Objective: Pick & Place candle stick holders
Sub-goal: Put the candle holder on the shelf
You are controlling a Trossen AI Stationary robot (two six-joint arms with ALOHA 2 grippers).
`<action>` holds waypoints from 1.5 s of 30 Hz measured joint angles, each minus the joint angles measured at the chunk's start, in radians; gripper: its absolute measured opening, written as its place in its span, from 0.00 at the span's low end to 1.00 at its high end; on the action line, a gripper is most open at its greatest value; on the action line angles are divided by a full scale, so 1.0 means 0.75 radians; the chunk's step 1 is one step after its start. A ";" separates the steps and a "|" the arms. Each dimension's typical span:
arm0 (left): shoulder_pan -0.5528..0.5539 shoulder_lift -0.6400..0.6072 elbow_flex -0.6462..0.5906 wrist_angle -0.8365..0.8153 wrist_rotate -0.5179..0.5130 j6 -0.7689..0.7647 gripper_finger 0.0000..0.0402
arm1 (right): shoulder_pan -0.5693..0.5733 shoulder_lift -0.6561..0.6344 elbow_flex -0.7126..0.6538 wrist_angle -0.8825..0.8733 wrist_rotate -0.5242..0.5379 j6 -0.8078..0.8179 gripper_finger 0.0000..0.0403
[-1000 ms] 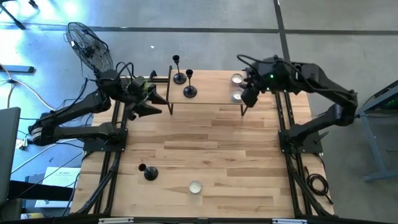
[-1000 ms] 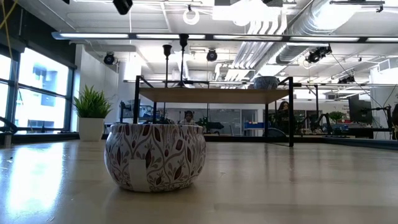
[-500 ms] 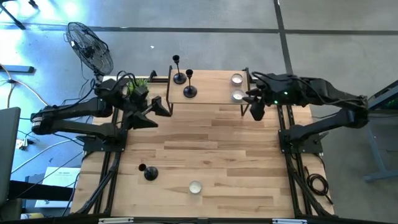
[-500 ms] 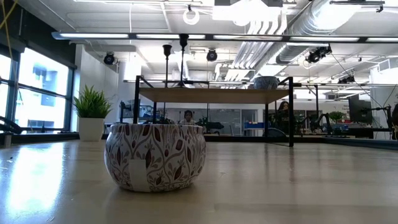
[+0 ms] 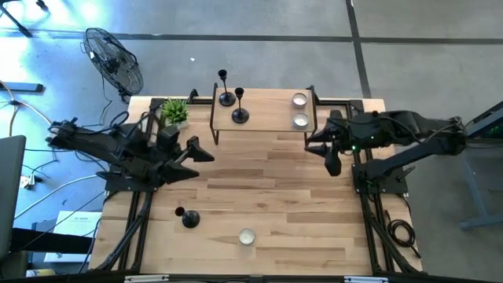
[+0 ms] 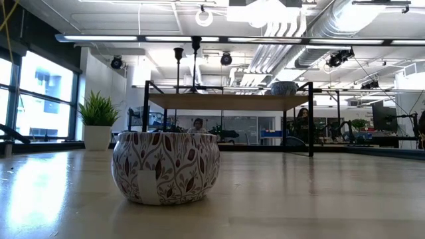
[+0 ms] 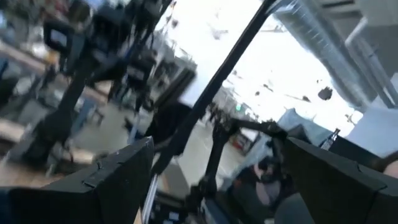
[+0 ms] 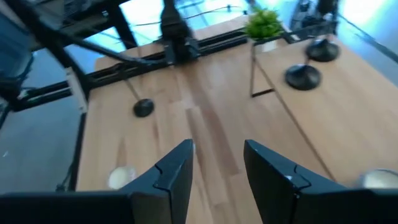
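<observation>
Both claws off the shelf, nothing held

The left claw (image 5: 203, 152) sits high over the left side of the table (image 5: 267, 196) with its fingers spread wide and empty. The right claw (image 5: 332, 161) hangs over the right side, just near of the shelf (image 5: 263, 118), fingers partly apart with nothing between them. Two holders (image 5: 227, 96) (image 5: 240, 114) stand on the left part of the shelf at the far end, and two tealights (image 5: 299, 100) (image 5: 300, 120) sit on its right part. A third holder (image 5: 189, 218) is down at the near left of the table, with a third tealight (image 5: 247, 236) right of it. There's a small plant (image 5: 174, 112) just left of the shelf. The low view has a patterned tin (image 6: 166, 166) right up close.
</observation>
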 joint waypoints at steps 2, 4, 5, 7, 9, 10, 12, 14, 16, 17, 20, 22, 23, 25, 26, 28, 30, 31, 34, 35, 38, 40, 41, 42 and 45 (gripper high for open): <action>-0.078 0.003 0.000 0.036 -0.109 0.058 0.88 | 0.036 0.000 0.000 0.015 0.009 -0.004 0.34; -0.153 0.008 0.000 0.044 -0.231 0.119 0.88 | 0.066 -0.001 0.000 0.028 0.045 -0.008 0.34; -0.188 0.010 0.000 0.041 -0.285 0.143 0.88 | 0.077 -0.001 0.000 0.034 0.064 -0.008 0.34; -0.254 0.008 0.000 0.040 -0.376 0.187 0.88 | 0.092 -0.001 0.000 0.039 0.095 -0.003 0.34; -0.314 0.002 0.000 0.022 -0.440 0.230 0.88 | 0.100 -0.001 0.000 0.039 0.110 0.021 0.34; -0.344 -0.002 0.000 0.005 -0.467 0.243 0.88 | 0.104 -0.001 0.000 0.039 0.115 0.032 0.34; -0.400 -0.016 0.000 -0.065 -0.510 0.257 0.88 | 0.114 0.000 0.000 0.039 0.135 0.056 0.34; -0.447 -0.040 0.000 -0.170 -0.565 0.249 0.88 | 0.128 0.005 0.000 0.040 0.182 0.078 0.34; -0.489 -0.068 0.000 -0.292 -0.637 0.173 0.88 | 0.140 0.017 0.001 0.048 0.231 0.093 0.34; -0.512 -0.080 0.000 -0.358 -0.665 0.117 0.88 | 0.145 0.027 0.002 0.053 0.251 0.097 0.34; -0.588 -0.118 0.000 -0.564 -0.707 -0.053 0.88 | 0.150 0.072 0.002 0.090 0.292 0.097 0.34; -0.641 -0.150 0.000 -0.700 -0.702 -0.184 0.88 | 0.150 0.111 0.002 0.124 0.293 0.102 0.34; -0.665 -0.170 0.000 -0.777 -0.686 -0.238 0.88 | 0.150 0.134 0.002 0.144 0.293 0.103 0.34; -0.711 -0.216 0.000 -0.933 -0.631 -0.328 0.88 | 0.149 0.182 0.002 0.187 0.278 0.103 0.34; -0.731 -0.238 0.000 -1.012 -0.609 -0.382 0.88 | 0.149 0.209 0.002 0.205 0.258 0.103 0.34; -0.765 -0.274 0.000 -1.146 -0.593 -0.528 0.88 | 0.149 0.261 0.002 0.253 0.210 0.107 0.34; -0.789 -0.296 0.000 -1.272 -0.592 -0.656 0.88 | 0.150 0.312 0.002 0.298 0.151 0.109 0.34; -0.800 -0.300 0.000 -1.322 -0.592 -0.702 0.88 | 0.150 0.336 0.002 0.325 0.119 0.109 0.34; -0.816 -0.302 0.000 -1.448 -0.593 -0.816 0.88 | 0.150 0.395 0.002 0.380 0.036 0.147 0.34; -0.815 -0.302 0.000 -1.474 -0.591 -0.832 0.88 | 0.150 0.410 0.002 0.403 0.015 0.168 0.34; -0.814 -0.278 0.000 -1.520 -0.586 -0.851 0.88 | 0.164 0.430 0.002 0.486 -0.033 0.173 0.34; -0.814 -0.251 0.000 -1.530 -0.581 -0.851 0.88 | 0.177 0.431 0.002 0.529 -0.037 0.168 0.34; -0.814 -0.236 0.000 -1.530 -0.575 -0.850 0.88 | 0.182 0.431 0.002 0.539 -0.030 0.167 0.34; -0.814 -0.220 0.000 -1.530 -0.562 -0.845 0.88 | 0.186 0.429 0.002 0.542 -0.024 0.167 0.34; -0.814 -0.154 0.000 -1.525 -0.497 -0.826 0.88 | 0.197 0.427 0.002 0.542 0.002 0.164 0.34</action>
